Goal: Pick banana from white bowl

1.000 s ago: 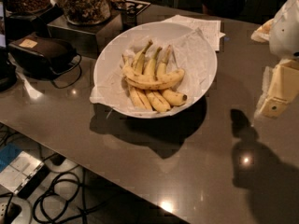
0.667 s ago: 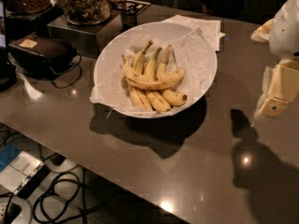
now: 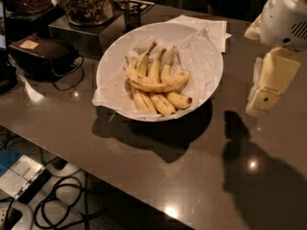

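Note:
The white bowl (image 3: pixel 118 49) stands mid-table, wide and shallow, lined with crumpled white paper. In it lie several straighter yellow bananas (image 3: pixel 154 69) with greenish stems. The strongly curved, brown-speckled banana (image 3: pixel 159 85) lies across them. My gripper (image 3: pixel 266 83), cream-coloured below a white arm, hangs above the table to the right of the bowl, apart from it and holding nothing that I can see.
Glass jars of dark snacks (image 3: pixel 87 3) stand on a metal box at the back left. A black device with a cable (image 3: pixel 42 55) sits at the left. White napkins (image 3: pixel 205 28) lie behind the bowl. Cables (image 3: pixel 62 200) lie on the floor below the table's front edge.
My gripper has shifted a little to the left, toward the bowl. The bowl and bananas have not moved.

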`<act>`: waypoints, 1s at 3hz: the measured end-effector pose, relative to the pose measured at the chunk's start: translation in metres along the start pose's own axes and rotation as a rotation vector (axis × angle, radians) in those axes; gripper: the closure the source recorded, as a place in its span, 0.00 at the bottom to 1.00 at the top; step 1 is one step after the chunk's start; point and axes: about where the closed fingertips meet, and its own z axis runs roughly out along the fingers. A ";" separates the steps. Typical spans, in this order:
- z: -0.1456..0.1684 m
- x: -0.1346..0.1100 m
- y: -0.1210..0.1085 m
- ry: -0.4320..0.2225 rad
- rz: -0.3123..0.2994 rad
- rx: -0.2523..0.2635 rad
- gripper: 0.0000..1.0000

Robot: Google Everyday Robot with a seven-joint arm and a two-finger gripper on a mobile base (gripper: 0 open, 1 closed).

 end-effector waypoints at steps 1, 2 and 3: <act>0.006 -0.026 -0.001 0.015 -0.009 -0.039 0.00; 0.017 -0.048 0.004 0.031 -0.070 -0.064 0.00; 0.016 -0.054 -0.002 0.009 -0.069 -0.034 0.00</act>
